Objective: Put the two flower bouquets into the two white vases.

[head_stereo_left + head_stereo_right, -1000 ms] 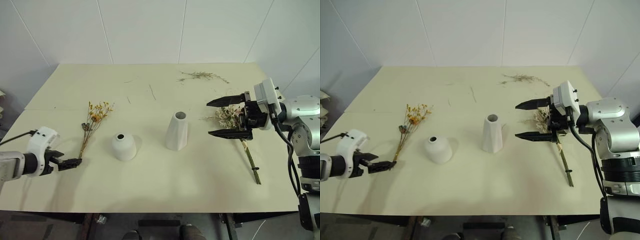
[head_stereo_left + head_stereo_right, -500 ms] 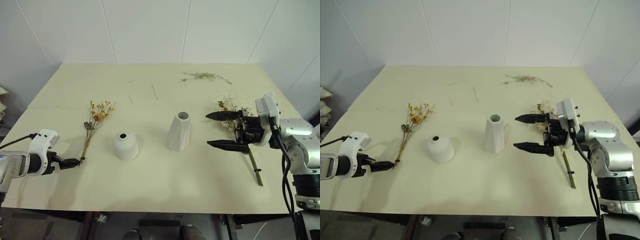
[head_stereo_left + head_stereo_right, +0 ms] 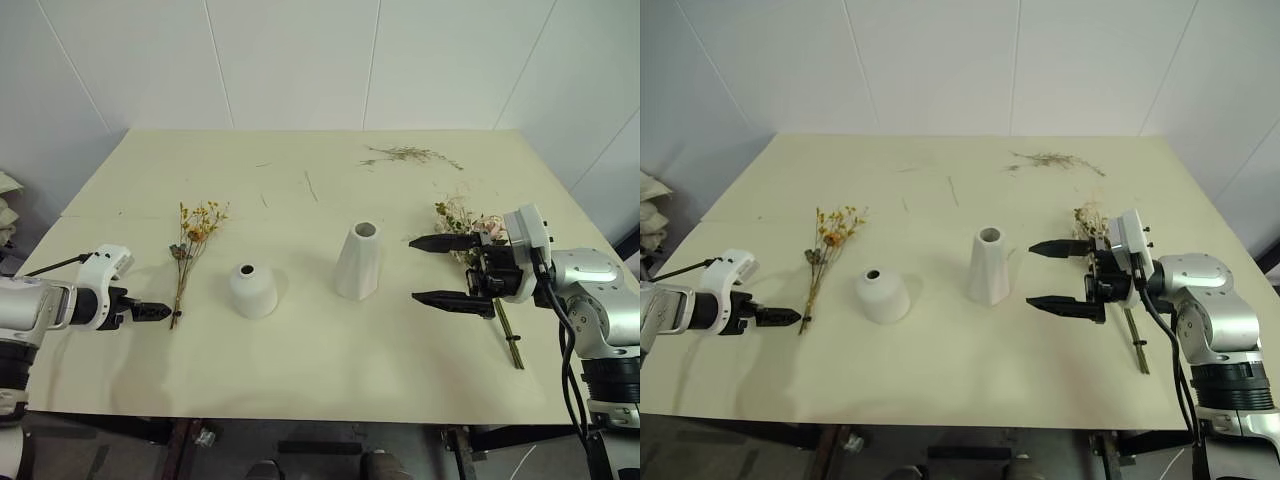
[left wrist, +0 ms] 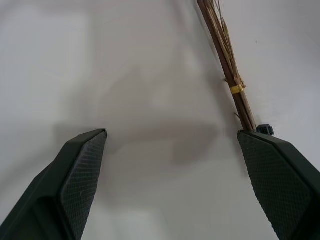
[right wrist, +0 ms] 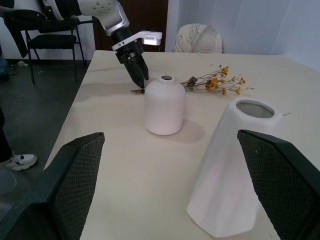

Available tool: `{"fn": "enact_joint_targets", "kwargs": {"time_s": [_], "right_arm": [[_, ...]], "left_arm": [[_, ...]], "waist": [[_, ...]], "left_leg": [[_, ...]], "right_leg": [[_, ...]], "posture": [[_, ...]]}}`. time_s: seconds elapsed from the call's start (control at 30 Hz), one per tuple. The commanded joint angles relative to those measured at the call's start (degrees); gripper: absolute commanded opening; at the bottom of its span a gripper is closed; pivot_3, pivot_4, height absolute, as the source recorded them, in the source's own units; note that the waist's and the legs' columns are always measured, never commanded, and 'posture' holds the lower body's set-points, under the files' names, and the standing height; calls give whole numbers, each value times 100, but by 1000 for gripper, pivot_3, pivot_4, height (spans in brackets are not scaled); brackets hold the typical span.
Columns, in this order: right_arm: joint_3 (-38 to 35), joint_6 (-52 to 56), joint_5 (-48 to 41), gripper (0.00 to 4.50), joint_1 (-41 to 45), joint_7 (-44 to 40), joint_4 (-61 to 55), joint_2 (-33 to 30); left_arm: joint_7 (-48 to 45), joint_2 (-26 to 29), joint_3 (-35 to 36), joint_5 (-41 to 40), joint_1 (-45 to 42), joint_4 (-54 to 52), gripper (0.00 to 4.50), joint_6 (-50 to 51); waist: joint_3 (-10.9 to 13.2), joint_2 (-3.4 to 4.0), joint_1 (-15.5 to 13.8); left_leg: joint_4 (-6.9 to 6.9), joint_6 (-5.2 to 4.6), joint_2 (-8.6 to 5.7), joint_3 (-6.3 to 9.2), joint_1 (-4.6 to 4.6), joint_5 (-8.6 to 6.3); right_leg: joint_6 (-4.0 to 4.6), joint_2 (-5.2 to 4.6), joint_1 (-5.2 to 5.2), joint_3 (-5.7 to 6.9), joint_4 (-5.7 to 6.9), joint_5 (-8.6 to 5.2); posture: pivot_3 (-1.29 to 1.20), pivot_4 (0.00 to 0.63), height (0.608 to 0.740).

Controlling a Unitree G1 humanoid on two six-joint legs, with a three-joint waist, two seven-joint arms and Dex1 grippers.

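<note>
My left gripper (image 3: 152, 313) hung low over the near left part of the table (image 3: 320, 390), its fingers spread wide and holding nothing; in its wrist view one pad (image 4: 272, 175) sat just beside the cut end of the yellow bouquet's stems, and I could not tell whether it touched them. My right gripper (image 3: 440, 271) hovered over the right side of the table, pointing toward the vases, its two fingers likewise splayed and empty, one above the other. The yellow bouquet (image 3: 190, 243) lay flat on the table left of the vases, stem ends toward me and blossoms away, bound near the stem end by a small yellow tie (image 4: 237, 89). The cream bouquet (image 3: 478, 250) lay flat on the right, partly hidden behind my right gripper, its long stem running toward the near edge and its flower head away from me. Between the two bouquets stood the vases, upright and empty: the short vase (image 3: 252, 290) on the left, the tall vase (image 3: 359, 260) just to its right and a little farther back. Near the far edge, toward the right, lay a loose sprig (image 3: 408, 154). Beyond the table's left end, my right wrist view showed a dark chair (image 5: 42, 37).
</note>
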State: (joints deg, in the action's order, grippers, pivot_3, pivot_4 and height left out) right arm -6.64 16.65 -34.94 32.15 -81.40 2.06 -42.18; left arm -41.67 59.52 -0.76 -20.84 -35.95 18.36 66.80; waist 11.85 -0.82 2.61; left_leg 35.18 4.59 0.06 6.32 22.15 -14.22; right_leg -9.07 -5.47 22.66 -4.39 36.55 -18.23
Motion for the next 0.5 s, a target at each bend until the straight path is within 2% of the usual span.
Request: {"fn": "enact_joint_targets", "kwargs": {"time_s": [0.03, 0.17, 0.27, 0.37, 0.5], "right_arm": [[-77, 57, -104, 4500, -24, 29, -243, -45], [-115, 143, -134, 4500, -118, 80, -361, -59], [-124, 171, -143, 4500, -155, 96, -386, -64], [-112, 182, -140, 4500, -149, 117, -390, -43], [-87, 224, -145, 4500, -171, 161, -451, -5]], "left_arm": [[-235, 202, -186, 64, -106, -339, 4476, 225], [-560, 661, -303, 90, -26, -619, 4476, 382], [-655, 783, -336, 91, -282, -521, 4476, 592], [-609, 662, -394, 148, -599, -369, 4476, 669], [-356, 134, -487, 214, -1207, -128, 4476, 919]], "waist": [[0, 0, 4], [6, -11, 40], [8, -14, 58], [9, -16, 46], [13, -23, -7]], "left_leg": [[0, 2, -1, 0, 0, 1], [-2, 3, -2, 2, 4, 2], [-4, 2, 0, 2, 6, 1], [-4, 1, 0, 2, 8, 1], [-2, 2, -2, 5, 8, 3]], "right_leg": [[-1, -1, -1, -1, 0, 1], [-2, 0, 2, -1, -4, 2], [1, 1, 4, -1, -6, -2], [0, 1, 4, 0, -8, -2], [0, 1, 2, 2, -6, -2]], "posture": [[0, 150, 740], [0, 150, 740], [0, 150, 740], [0, 150, 740], [0, 150, 740]]}}
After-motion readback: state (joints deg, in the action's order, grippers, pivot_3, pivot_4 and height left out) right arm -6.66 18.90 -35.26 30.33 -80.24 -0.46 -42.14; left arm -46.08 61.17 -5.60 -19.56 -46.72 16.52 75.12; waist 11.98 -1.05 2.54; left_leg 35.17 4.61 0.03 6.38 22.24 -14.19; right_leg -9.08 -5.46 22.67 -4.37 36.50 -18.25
